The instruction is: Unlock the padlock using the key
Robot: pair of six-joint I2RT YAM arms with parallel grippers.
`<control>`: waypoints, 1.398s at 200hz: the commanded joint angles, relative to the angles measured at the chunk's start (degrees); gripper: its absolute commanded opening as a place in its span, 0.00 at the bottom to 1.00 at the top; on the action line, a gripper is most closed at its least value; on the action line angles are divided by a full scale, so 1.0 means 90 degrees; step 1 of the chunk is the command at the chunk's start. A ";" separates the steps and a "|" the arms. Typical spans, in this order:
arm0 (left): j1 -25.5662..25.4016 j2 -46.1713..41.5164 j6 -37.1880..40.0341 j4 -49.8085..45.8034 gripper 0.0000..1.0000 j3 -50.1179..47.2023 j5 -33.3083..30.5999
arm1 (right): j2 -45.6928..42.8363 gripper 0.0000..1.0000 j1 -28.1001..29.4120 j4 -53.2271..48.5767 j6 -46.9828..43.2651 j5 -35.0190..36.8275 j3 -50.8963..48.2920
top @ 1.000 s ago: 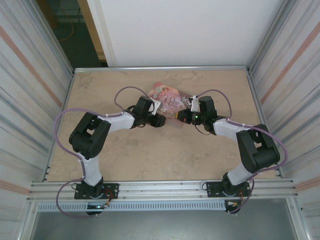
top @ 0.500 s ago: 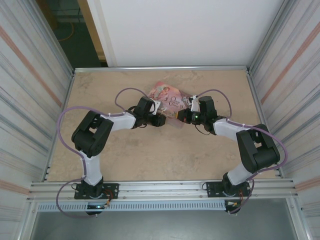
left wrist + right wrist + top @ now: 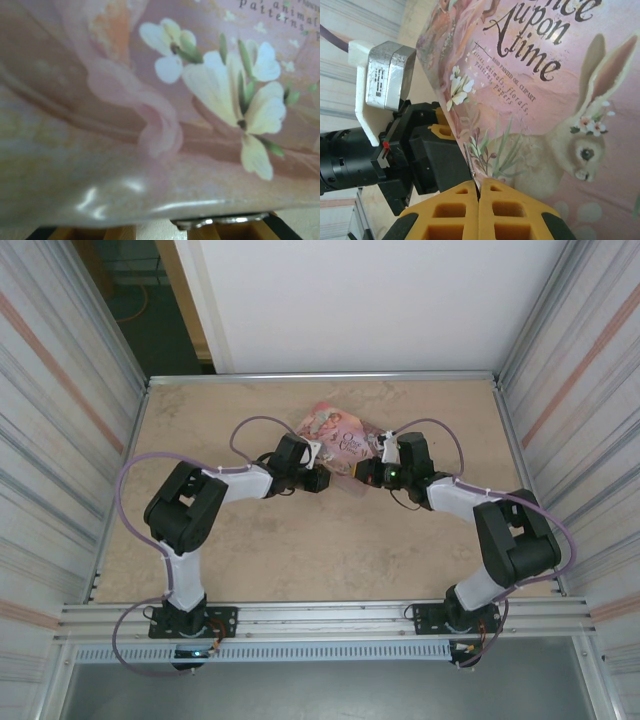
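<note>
Right claw (image 3: pixel 479 192) pressed together, pinching the key (image 3: pixel 468 161); key tip at the near edge of the pouch (image 3: pixel 560 100). Left claw (image 3: pixel 317 480) beside that same edge; partly open; closing or not: cannot tell.

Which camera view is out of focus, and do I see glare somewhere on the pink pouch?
Left wrist view: the pink pouch is too close, its flowers blurred, with white glare low on its glossy surface. Right wrist view: sharp, the lettering readable, the thin key crisp in the shut right pincer. Top view: even light, no hard shadows.
</note>
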 commanded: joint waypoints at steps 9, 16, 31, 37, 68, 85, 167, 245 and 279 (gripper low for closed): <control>-0.0014 -0.0281 -0.0043 0.0294 0.23 -0.0084 -0.0018 | -0.0460 0.00 0.0040 -0.0385 -0.0142 0.0108 0.0030; -0.0014 -0.0349 -0.0052 0.0267 0.22 -0.0109 0.0078 | -0.0553 0.00 0.0041 -0.0442 -0.0195 0.0135 0.0021; -0.0013 -0.0515 -0.0109 0.0138 0.18 -0.0134 0.0273 | -0.0780 0.00 0.0047 -0.0573 -0.0353 0.0203 -0.0022; -0.0013 -0.0583 -0.0170 0.0067 0.17 -0.0143 0.0354 | -0.0904 0.00 0.0048 -0.0627 -0.0420 0.0247 -0.0052; -0.0019 -0.0956 -0.0527 -0.0355 0.11 -0.0163 0.0789 | -0.1600 0.00 0.0132 -0.1011 -0.0860 0.0720 -0.0303; -0.0012 -0.1158 -0.0749 -0.0599 0.08 -0.0151 0.1091 | -0.2016 0.00 0.0306 -0.1303 -0.1185 0.1042 -0.0425; -0.0024 -0.1754 -0.1757 -0.1679 0.00 0.0201 0.2304 | -0.3255 0.00 0.1745 -0.1576 -0.2355 0.2193 -0.1159; -0.0024 -0.1804 -0.2319 -0.1987 0.00 0.0383 0.2796 | -0.2965 0.00 0.2911 -0.1142 -0.2896 0.3738 -0.1601; -0.0023 -0.1833 -0.2322 -0.2091 0.00 0.0379 0.2788 | -0.2677 0.00 0.3056 -0.0744 -0.3058 0.4126 -0.1680</control>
